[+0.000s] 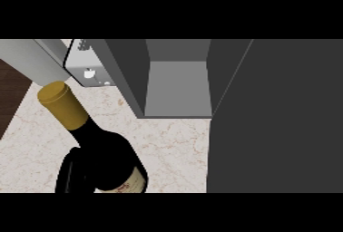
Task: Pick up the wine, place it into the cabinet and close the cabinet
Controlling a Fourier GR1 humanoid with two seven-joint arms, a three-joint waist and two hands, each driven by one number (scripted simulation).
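The wine (100, 149) fills the lower left of the frame, raised over the counter (174, 145) and tilted, its gold-capped neck pointing up-left and its label at the bottom edge. One black hand (70, 170) curls round the bottle's left side and holds it; which hand this is I cannot tell, and no other hand shows. The step in hand seems to be carrying the bottle to the cabinet (178, 90), whose open grey compartment lies in the upper middle. To do it well, I judge the bottle should go in base first, clear of the compartment's dark side walls, and be set well back so the door (275, 118), the big dark panel at right, can swing shut. The counter is pale marble; dark wood shows at far left.
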